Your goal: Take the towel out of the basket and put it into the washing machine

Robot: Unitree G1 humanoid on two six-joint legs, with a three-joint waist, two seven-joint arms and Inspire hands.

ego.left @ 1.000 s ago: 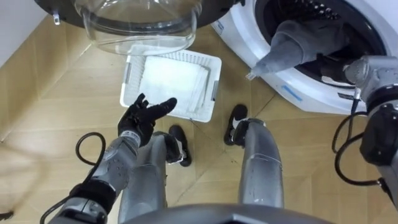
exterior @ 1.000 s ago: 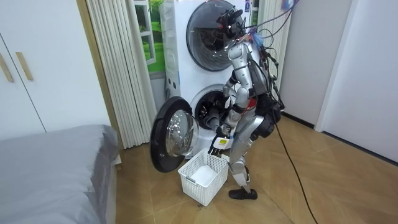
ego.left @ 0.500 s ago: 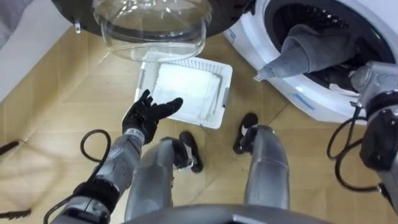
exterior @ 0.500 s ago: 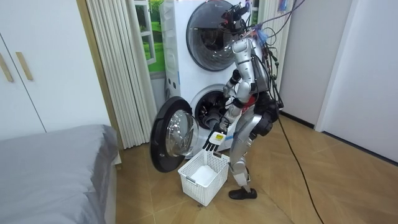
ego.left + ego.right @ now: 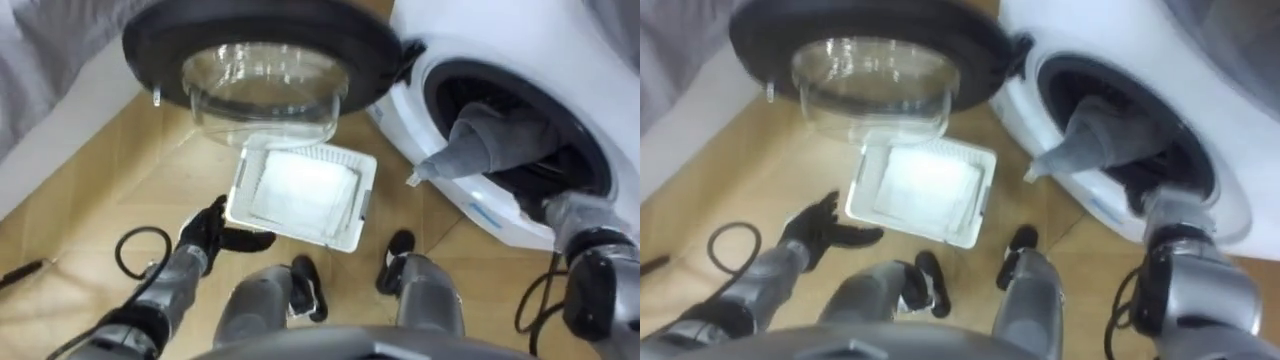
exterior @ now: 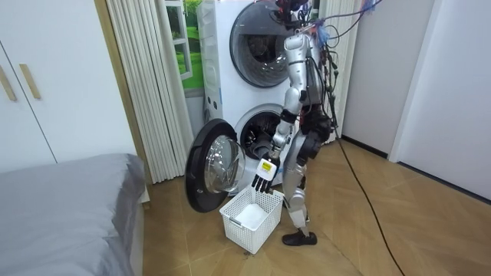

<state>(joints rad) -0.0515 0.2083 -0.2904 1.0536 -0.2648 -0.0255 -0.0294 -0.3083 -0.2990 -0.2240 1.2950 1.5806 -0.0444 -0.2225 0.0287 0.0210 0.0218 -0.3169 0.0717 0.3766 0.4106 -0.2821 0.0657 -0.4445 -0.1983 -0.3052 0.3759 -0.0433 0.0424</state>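
Standing by the washing machine, left hand open beside the basket, grey towel hanging out the drum, right hand there too, can't tell its grip.

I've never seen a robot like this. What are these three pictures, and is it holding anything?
A two-legged robot doing laundry. Two pictures come from cameras in its head; the third from a camera across the room. It stands before a washer whose round door hangs open. A grey towel droops from the drum. On the floor sits a white basket with a white cloth inside. Its left hand hovers open beside the basket, holding nothing. Its right arm reaches toward the drum; whether it grips anything cannot be seen.
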